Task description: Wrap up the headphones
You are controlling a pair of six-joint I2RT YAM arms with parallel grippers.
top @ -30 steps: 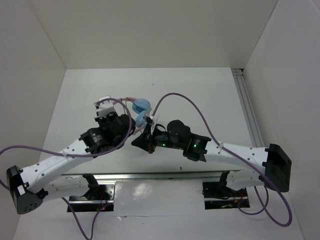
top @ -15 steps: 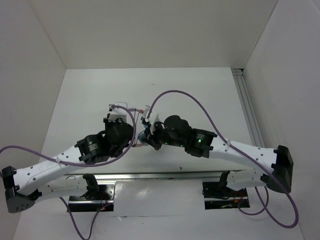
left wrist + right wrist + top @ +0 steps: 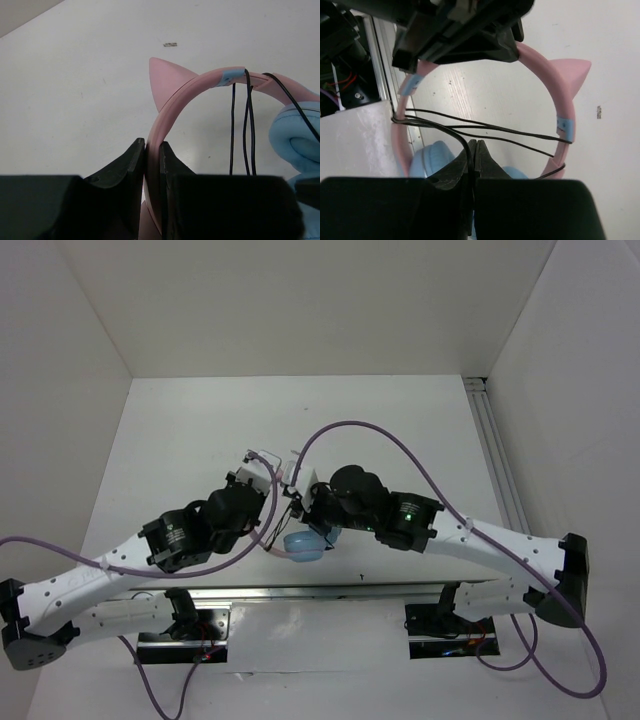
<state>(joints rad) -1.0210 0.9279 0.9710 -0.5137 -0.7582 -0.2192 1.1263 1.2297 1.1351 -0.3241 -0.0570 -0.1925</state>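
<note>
headphones (image 3: 302, 545) sit between the two arms, near the middle of the near edge of the table (image 3: 180, 440), just ahead of the mounting rail (image 3: 300, 590). from the top view one light blue ear cup shows clearly, with parts of the other cup, the pink headband and the cord; the rest is hidden under the wrists.

left gripper (image 3: 151, 147) is clamped on the pink headband (image 3: 200, 82), one finger on each flat side, below the cat ear (image 3: 167, 75). three strands of the thin black cord (image 3: 248, 130) hang over the band by a blue tape patch (image 3: 230, 77), next to the ear cup (image 3: 295, 135).

right gripper (image 3: 474, 150) has its fingers pressed together, and the cord (image 3: 495, 131) seems to be pinched between the tips, though the contact spot is dark and hard to read. in that view the headband (image 3: 547, 80) stands as a loop with several cord strands crossing it side to side. the left gripper's black fingers hold its top. blue ear cups are at the bottom behind the right fingers.

thick purple cables (image 3: 400, 440) arc over both arms.
</note>
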